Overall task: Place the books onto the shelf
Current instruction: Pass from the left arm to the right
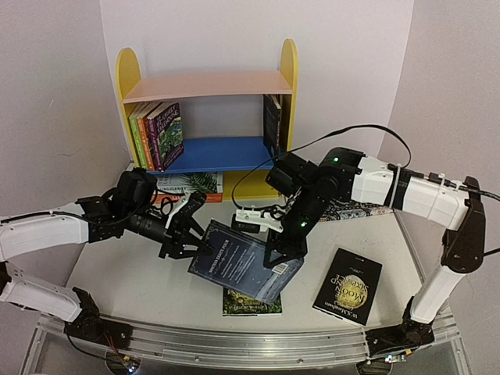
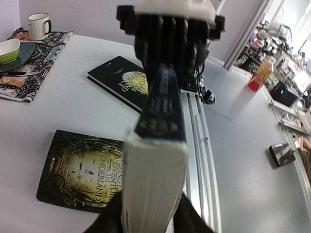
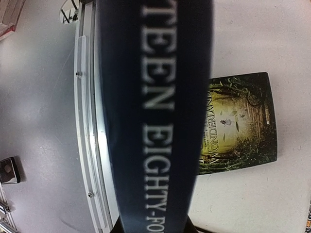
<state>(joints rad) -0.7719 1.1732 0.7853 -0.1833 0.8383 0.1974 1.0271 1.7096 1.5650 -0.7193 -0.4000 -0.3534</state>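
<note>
Top view, blue book (image 1: 238, 266): raised off the table (image 1: 133, 273), tilted, held between both arms in front of the shelf (image 1: 207, 86) and apart from it.
Top view, left pincer (image 1: 191, 246): closed on the blue book's left edge.
Top view, right pincer (image 1: 280, 262): closed on its right side.
Top view, green book (image 1: 250, 303): flat on the table, partly under the blue book.
Top view, black book (image 1: 348, 285): flat, to the right, apart from the others.
Top view, shelf: a row of books at the left of the blue board, one dark book at its right end.
Left wrist, blue book: page edge sits between this pincer's fingers (image 2: 104, 221); the right pincer clamps the far end.
Left wrist, table: green book below left, black book beyond it.
Right wrist, blue book: spine fills the view, running out from between this pincer's closed fingers (image 3: 116, 228); green book flat on the table behind it.
</note>
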